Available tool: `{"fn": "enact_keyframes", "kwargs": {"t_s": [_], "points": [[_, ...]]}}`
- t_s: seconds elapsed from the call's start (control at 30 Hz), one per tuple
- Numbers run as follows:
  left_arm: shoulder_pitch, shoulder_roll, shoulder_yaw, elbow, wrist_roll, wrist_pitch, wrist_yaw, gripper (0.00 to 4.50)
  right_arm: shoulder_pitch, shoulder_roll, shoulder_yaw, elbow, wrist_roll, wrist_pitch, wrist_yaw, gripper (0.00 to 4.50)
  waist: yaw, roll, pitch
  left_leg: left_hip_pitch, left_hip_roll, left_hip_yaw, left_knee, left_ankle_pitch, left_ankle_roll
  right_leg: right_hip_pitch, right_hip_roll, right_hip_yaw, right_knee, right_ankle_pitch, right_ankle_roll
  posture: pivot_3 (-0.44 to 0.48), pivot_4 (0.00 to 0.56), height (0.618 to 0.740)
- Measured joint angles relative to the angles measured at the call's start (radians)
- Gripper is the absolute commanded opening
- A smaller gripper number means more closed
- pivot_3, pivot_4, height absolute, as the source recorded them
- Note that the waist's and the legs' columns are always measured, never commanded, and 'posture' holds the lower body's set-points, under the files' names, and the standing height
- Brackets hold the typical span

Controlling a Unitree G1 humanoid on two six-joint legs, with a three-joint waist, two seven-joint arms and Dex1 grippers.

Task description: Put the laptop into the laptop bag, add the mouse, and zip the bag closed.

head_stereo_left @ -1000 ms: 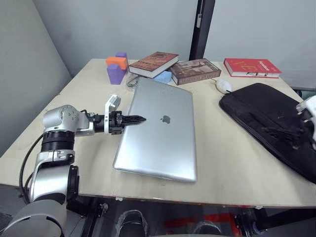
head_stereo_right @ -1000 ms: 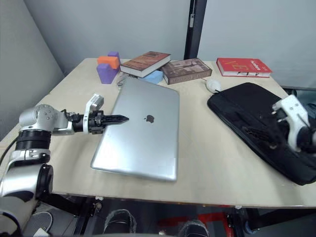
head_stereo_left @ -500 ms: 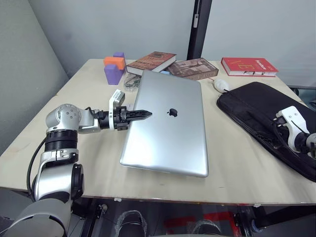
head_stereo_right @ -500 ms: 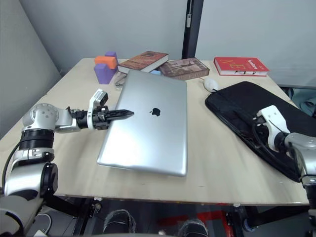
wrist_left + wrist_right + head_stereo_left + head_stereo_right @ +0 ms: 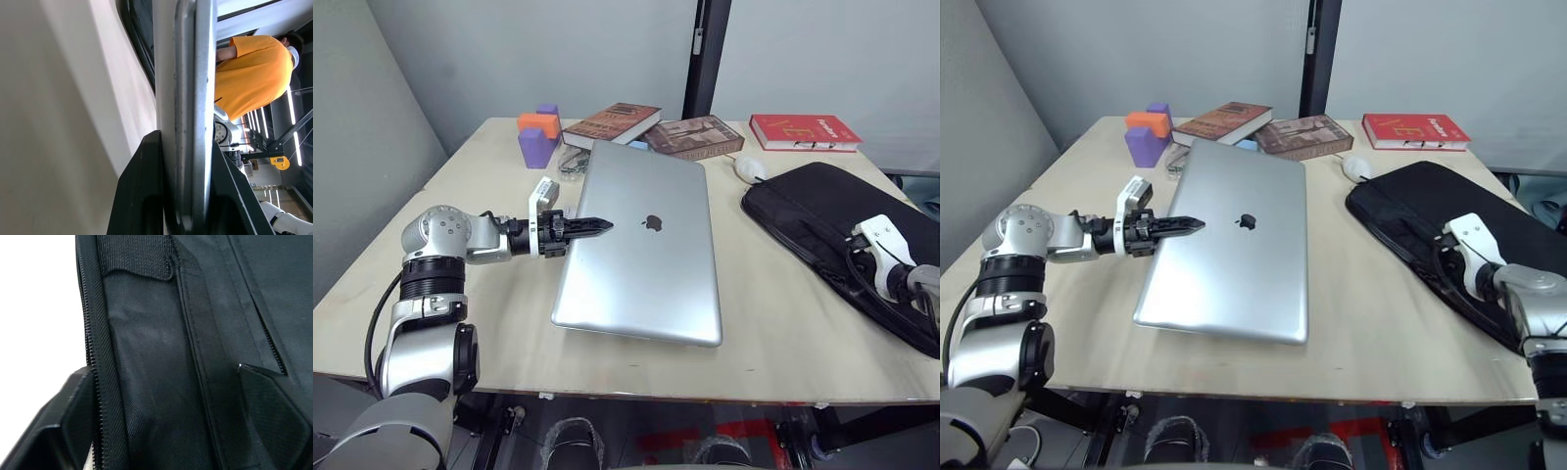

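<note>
The left gripper [image 5: 597,225] clamps the laptop [image 5: 641,250] edge; the right gripper [image 5: 166,431] hangs open over the laptop bag [image 5: 822,220] — books [image 5: 612,121], blocks [image 5: 538,135] and mouse [image 5: 750,168] behind.

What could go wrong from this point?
1. The left gripper pinches the laptop by one thin edge only; the laptop may pivot or slip out.
2. The right gripper is open over the bag, gripping nothing; the opening may stay flat.
3. The mouse lies touching the bag's far edge and may get pushed.
</note>
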Motion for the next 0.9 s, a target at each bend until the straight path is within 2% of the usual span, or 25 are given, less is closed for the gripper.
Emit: {"fn": "enact_keyframes", "kwargs": {"t_s": [0.27,0.33,0.6,0.7,0.9], "points": [[0.0,-0.011,0.038,0.0,-0.001,0.0,0.022,0.37,-0.001,0.0,0.009,-0.032,-0.008,0.023,0.01,0.6,0.0,0.0,0.0,0.0,0.0,-0.001,0.003,0.0,0.0,0.002,0.0,0.0,0.001,0.0,0.0,0.0,0.15,0.725],[0.002,-0.035,0.05,-0.001,0.0,0.0,0.035,0.37,-0.001,0.0,0.008,-0.035,-0.007,0.026,0.006,0.03,0.001,0.0,0.0,0.001,0.0,-0.002,0.004,-0.001,0.0,0.003,0.0,0.0,0.001,0.0,0.0,0.0,0.15,0.725],[0.008,-0.175,0.115,0.0,0.0,0.0,0.142,0.37,0.022,0.018,-0.019,-0.128,0.038,0.115,-0.004,0.03,-0.006,0.0,0.0,0.0,0.0,-0.002,0.003,-0.001,0.0,0.002,0.0,-0.001,0.001,0.0,0.0,0.0,0.15,0.725],[0.007,-0.226,0.158,0.001,0.0,0.0,0.195,0.37,0.008,0.026,-0.056,-0.184,0.107,0.241,-0.011,0.03,-0.007,0.0,0.0,0.0,0.0,-0.002,0.002,0.0,0.001,0.001,0.0,-0.001,0.001,0.0,0.0,0.0,0.15,0.725],[0.015,-0.308,0.181,0.003,-0.006,0.0,0.286,0.37,-0.119,0.044,-0.163,-0.317,0.265,0.54,-0.079,0.03,-0.006,0.0,0.0,-0.001,0.0,-0.002,0.002,0.0,0.001,0.0,0.0,0.0,0.001,0.0,0.0,0.0,0.15,0.725]]}}
